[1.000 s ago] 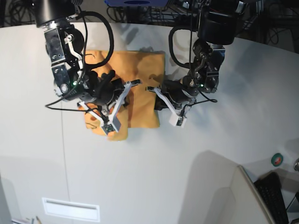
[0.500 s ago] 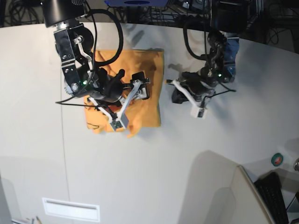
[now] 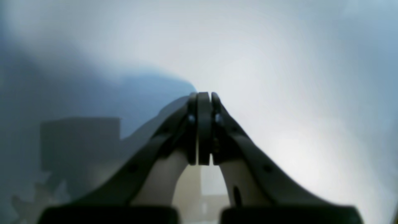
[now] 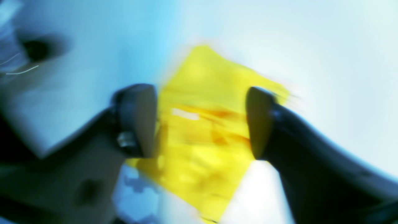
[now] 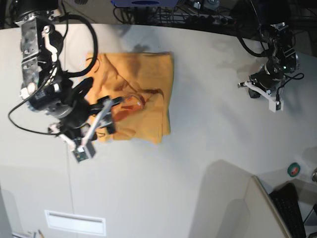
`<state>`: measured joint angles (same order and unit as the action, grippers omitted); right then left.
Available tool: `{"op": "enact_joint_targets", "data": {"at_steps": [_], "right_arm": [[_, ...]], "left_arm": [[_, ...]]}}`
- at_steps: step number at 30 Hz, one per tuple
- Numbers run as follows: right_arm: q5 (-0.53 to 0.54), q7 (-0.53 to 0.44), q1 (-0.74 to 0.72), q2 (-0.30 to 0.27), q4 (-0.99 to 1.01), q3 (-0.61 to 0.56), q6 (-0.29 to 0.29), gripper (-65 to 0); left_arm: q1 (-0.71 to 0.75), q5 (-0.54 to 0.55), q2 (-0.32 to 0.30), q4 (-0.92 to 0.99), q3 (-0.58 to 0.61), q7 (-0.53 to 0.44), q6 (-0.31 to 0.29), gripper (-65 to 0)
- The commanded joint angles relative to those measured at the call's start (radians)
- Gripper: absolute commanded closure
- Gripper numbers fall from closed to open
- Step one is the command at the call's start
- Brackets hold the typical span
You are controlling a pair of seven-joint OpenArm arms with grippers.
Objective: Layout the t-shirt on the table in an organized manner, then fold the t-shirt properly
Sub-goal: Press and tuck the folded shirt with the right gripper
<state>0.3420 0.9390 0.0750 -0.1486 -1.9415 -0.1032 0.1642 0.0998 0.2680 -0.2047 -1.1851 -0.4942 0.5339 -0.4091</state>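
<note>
Seen from above in the base view, the t-shirt (image 5: 136,96) lies as a folded, rumpled orange rectangle on the pale worktop (image 5: 198,163), left of centre and toward the twelve o'clock edge. Its long axis runs roughly from twelve to six o'clock, with loose creases and a lifted flap near its middle.

The right tool (image 5: 101,116) hovers at the shirt's lower left corner, so the cloth lies toward its one to two o'clock. In the right wrist view the right tool (image 4: 199,121) has its jaws set wide apart and holds nothing; the shirt (image 4: 205,133) shows between and beyond them as a smeared yellow patch. Whether the fingertips touch the cloth cannot be told through the blur.

The left tool (image 5: 262,91) sits well apart, far toward three o'clock of the shirt, over bare worktop. In the left wrist view the left tool (image 3: 201,98) has its jaws pressed together with nothing between them, and no cloth appears there.

The right arm is by far the nearer, so any next tidying of the flap would likely fall to it.

The shirt's line markings, sleeves and collar are hard to make out, and the right arm covers part of its left edge.
</note>
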Motion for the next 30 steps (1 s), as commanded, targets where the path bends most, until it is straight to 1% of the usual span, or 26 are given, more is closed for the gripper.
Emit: {"op": "enact_joint_targets", "data": {"at_steps": [1,2,5,7,8,12,14,20,25,26,28,30], "right_arm": [[0.007,-0.047,-0.030,-0.013,0.027,0.044,0.005,-12.5],[0.007,-0.084,-0.042,-0.030,0.084,0.081,0.005,0.0],[0.007,-0.206,-0.083,-0.087,0.278,0.099,0.005,0.0],[0.007,-0.282,-0.111,-0.110,0.405,0.098,0.007,0.0],[0.007,-0.301,-0.122,-0.118,0.449,0.095,0.013,0.0],[0.007,-0.354,-0.140,-0.142,0.555,0.021,0.111,0.0],[0.007,-0.384,-0.136,-0.144,0.569,-0.022,0.114,0.0],[0.007,-0.394,-0.085,-0.144,0.525,-0.131,0.114,0.0],[0.007,-0.392,0.033,-0.144,0.360,-0.208,0.114,0.0],[0.007,-0.386,0.050,-0.144,0.337,-0.221,0.114,0.0],[0.007,-0.343,0.078,-0.144,0.297,-0.255,0.114,0.0],[0.007,-0.308,0.102,-0.144,0.259,-0.309,0.114,0.0]], "left_arm": [[-0.001,0.010,-0.012,-0.017,-0.008,-0.018,-0.006,0.0],[0.001,0.010,-0.012,-0.019,-0.005,-0.018,-0.006,0.0],[0.001,0.010,-0.005,-0.016,-0.004,-0.018,-0.006,0.0],[-0.002,0.010,-0.002,-0.016,-0.004,-0.018,-0.006,0.0],[-0.004,0.010,-0.002,-0.016,-0.004,-0.018,-0.006,0.0],[-0.010,0.010,0.009,-0.016,-0.004,-0.018,-0.006,0.0],[-0.010,0.010,0.009,-0.016,-0.004,-0.018,-0.006,0.0],[-0.004,0.010,0.009,-0.014,-0.004,-0.018,-0.006,0.0],[-0.002,0.010,0.006,-0.014,-0.005,-0.018,-0.006,0.0],[-0.002,0.010,0.006,-0.014,-0.005,-0.018,-0.006,0.0],[-0.004,0.010,0.006,-0.014,-0.007,-0.018,-0.006,0.0],[-0.008,0.010,0.006,-0.014,-0.008,-0.018,-0.006,0.0]]}}
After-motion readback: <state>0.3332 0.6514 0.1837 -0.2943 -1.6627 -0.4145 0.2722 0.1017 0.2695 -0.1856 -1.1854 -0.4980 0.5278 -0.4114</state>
